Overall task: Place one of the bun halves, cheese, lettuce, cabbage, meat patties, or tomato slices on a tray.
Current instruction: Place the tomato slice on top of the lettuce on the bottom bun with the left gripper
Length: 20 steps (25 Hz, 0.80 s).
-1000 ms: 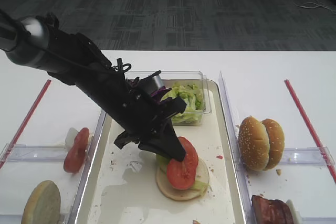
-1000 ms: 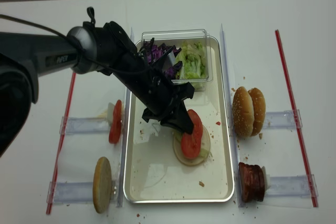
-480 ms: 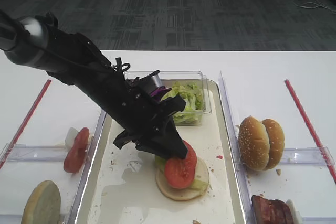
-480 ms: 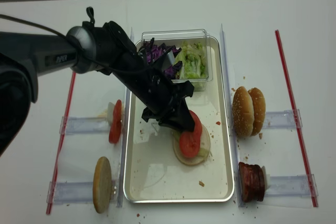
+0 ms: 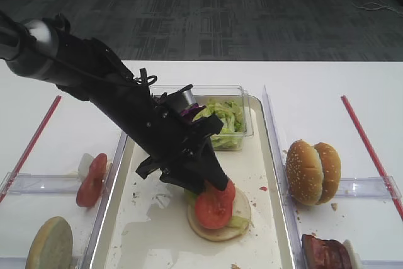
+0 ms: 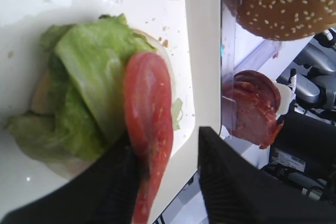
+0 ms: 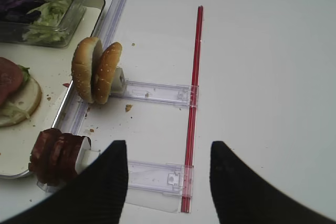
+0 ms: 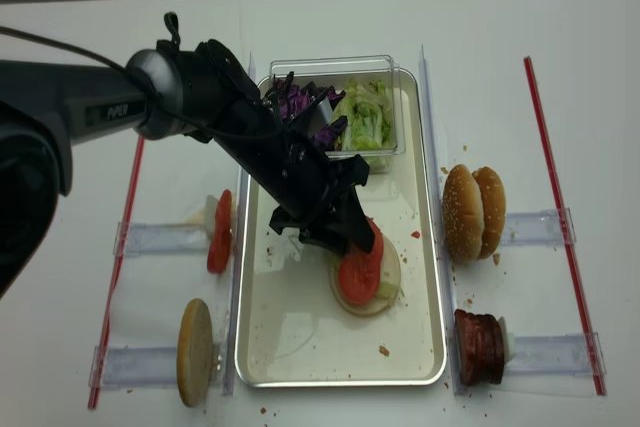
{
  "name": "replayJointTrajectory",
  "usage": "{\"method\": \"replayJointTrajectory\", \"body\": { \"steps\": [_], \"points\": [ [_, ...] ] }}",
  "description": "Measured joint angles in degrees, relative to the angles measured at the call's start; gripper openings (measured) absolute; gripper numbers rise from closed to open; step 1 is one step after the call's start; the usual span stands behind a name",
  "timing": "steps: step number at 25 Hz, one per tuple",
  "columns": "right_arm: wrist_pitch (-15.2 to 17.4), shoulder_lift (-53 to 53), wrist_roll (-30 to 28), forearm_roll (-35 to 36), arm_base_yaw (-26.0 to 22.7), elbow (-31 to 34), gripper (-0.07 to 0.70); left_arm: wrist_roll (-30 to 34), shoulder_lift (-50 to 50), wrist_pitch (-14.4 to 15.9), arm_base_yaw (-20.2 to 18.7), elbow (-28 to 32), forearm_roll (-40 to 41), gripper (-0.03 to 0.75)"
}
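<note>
Tomato slice [image 5: 213, 206] leans tilted, flat face toward the camera, upper edge against the left end effector [image 5: 211, 184], lower edge on lettuce [image 6: 84, 77] over the flat bun half [image 5: 220, 225], mid-tray [image 5: 264, 244]. Left arm slants down from upper left. Jaws part open, one finger [image 6: 113, 182] touching the slice (not clamped). Slice red, glossy.

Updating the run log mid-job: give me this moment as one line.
left gripper: jaws apart around tomato slice | slice leaning on lettuce over bun half | on tray | right gripper: open, off to the side
</note>
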Motion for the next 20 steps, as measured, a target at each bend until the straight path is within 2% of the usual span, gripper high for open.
{"method": "replayJointTrajectory", "body": {
  "steps": [4,9,20],
  "points": [
    [0.00,0.00,0.00,0.00,0.00,0.00,0.403,-1.88,0.00,1.81,0.00,-2.36,2.51,0.278],
    [0.00,0.00,0.13,0.00,0.00,0.00,0.403,-8.48,0.00,4.17,0.00,-6.10,9.52,0.278],
    [0.00,0.00,0.13,0.00,0.00,0.00,0.403,-18.83,0.00,5.04,0.00,-13.59,21.54,0.279]
  ]
}}
